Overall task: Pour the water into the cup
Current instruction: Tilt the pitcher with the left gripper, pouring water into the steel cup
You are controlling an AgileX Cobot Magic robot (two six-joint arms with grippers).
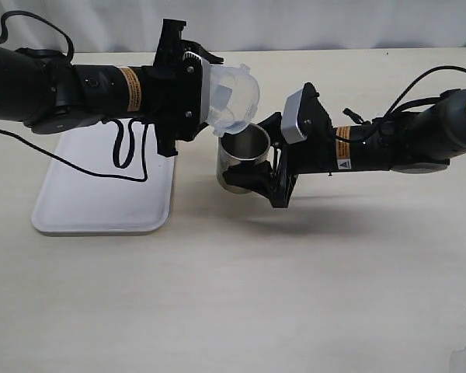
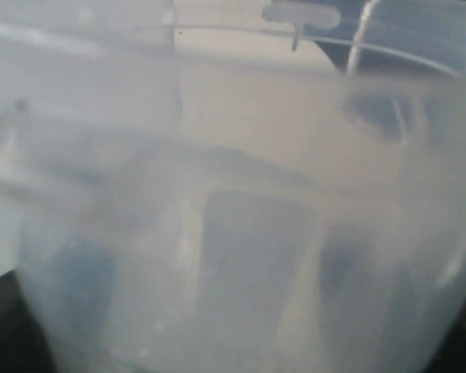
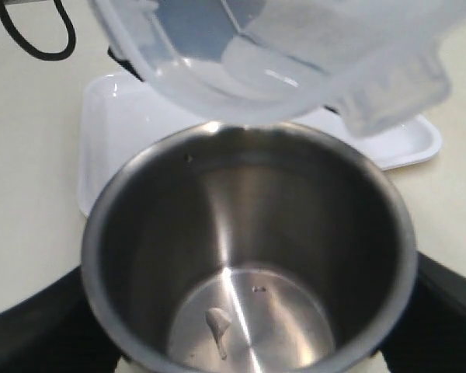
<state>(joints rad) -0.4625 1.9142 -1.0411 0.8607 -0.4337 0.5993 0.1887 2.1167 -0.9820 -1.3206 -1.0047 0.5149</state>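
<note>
I have the left gripper (image 1: 206, 89) clenched on the translucent plastic container (image 1: 237, 95), which is tipped over with its mouth facing right and down. The right gripper (image 1: 266, 159) grasps the cup (image 1: 241, 155) around the outside, with a finger on either side of its steel body. The cup sits just right of the white tray (image 1: 101, 203) and appears to be held a little above the table (image 1: 295, 295).

The container's lip hangs just over the cup's left rim, close to it. I cannot tell whether the two touch.

The water (image 3: 273, 75) shows only as a shiny patch low inside the container near the lip. In the right wrist view the cup floor looks almost dry apart from one small glinting mark. I judge the pour is barely begun.

To do this well I would:
- tilt the left wrist further in small steps, so the little water there is runs to the lowest point of the lip instead of spreading along the rim;
- bring that low point further in over the middle of the cup mouth, since over the rim a thin stream could run down the outside;
- hold the cup level and firm in the right arm.

The left wrist view is filled by the container wall, so I would steer by the right wrist view.
</note>
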